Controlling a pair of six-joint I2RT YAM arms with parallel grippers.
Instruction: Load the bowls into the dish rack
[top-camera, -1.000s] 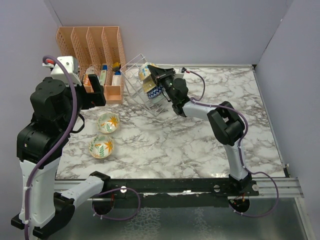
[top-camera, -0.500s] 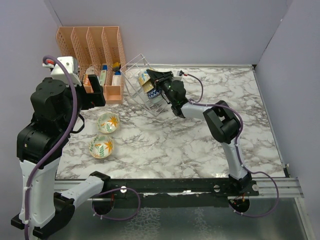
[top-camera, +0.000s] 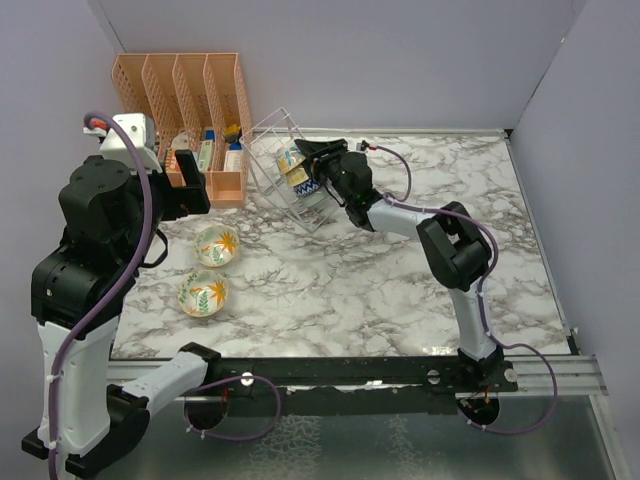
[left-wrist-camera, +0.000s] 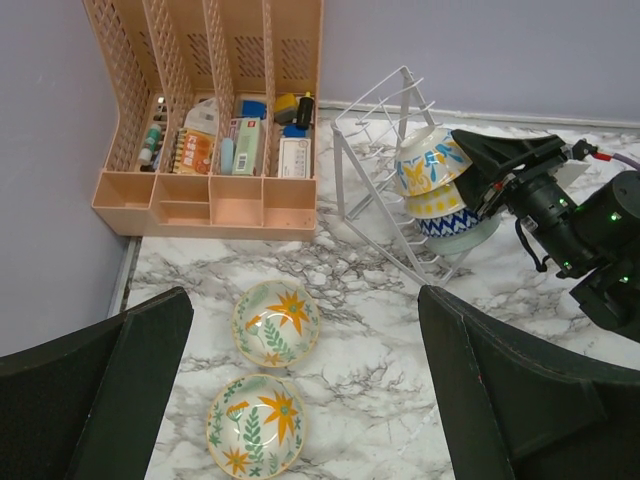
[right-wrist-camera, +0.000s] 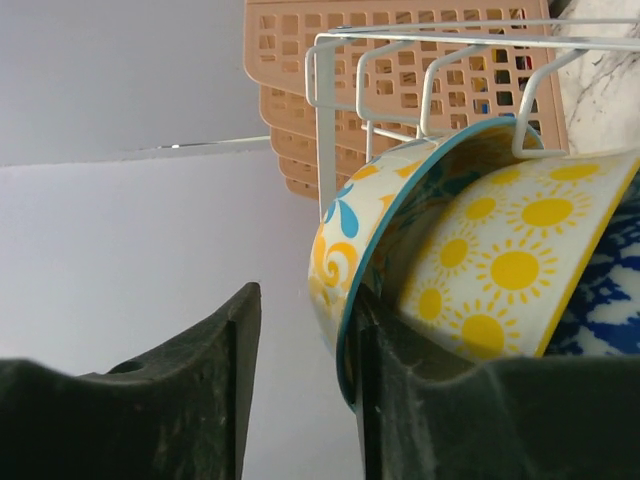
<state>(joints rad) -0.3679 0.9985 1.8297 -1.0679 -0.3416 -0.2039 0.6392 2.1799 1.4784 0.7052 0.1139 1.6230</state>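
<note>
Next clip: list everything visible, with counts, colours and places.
Marble table: one; white-grey.
Slotted plastic organizer: one; orange; back left corner.
Thin wire dish rack: one; silvery-white; back, beside organizer.
Small round ceramic bowls in rack: four; cream with blue-yellow swirls, yellow suns, blue zigzag, plain light teal; nested in the slots.
Ceramic bowls on table: two; cream with orange flowers, green leaves; left side.
Left pincer: one; black; open above table bowls.
Right pincer: one; black; open at the top racked bowl.
</note>
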